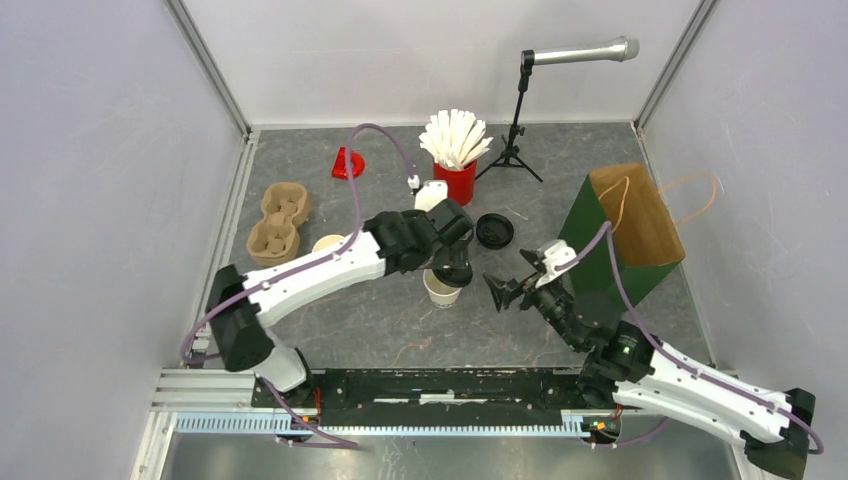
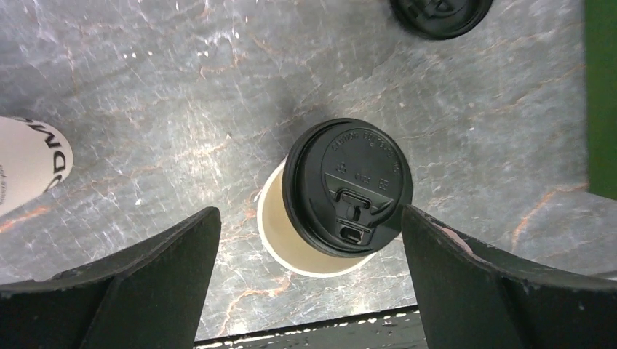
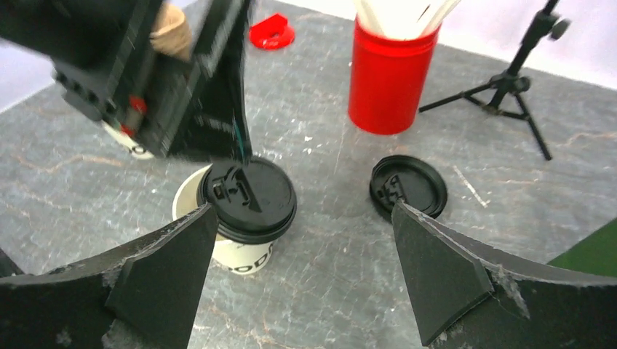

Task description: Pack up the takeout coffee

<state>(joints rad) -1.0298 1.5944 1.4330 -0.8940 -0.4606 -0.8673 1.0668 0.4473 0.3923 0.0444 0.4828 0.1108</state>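
A white paper cup (image 1: 441,290) stands mid-table with a black lid (image 2: 348,187) lying askew on it, so part of its cream inside (image 2: 275,218) shows. My left gripper (image 1: 452,262) hangs straight above it, open, with its fingers still above the cup and nothing gripped. A second cup (image 1: 328,243), without a lid, stands to the left, partly behind the left arm. A second black lid (image 1: 494,230) lies flat on the table. My right gripper (image 1: 510,290) is open and empty, just right of the lidded cup (image 3: 244,251).
A brown pulp carrier (image 1: 277,225) sits at the left. A red cup of white sticks (image 1: 455,178) and a microphone stand (image 1: 515,130) are at the back, with a small red piece (image 1: 348,163) beside them. A green and brown paper bag (image 1: 625,235) lies at the right.
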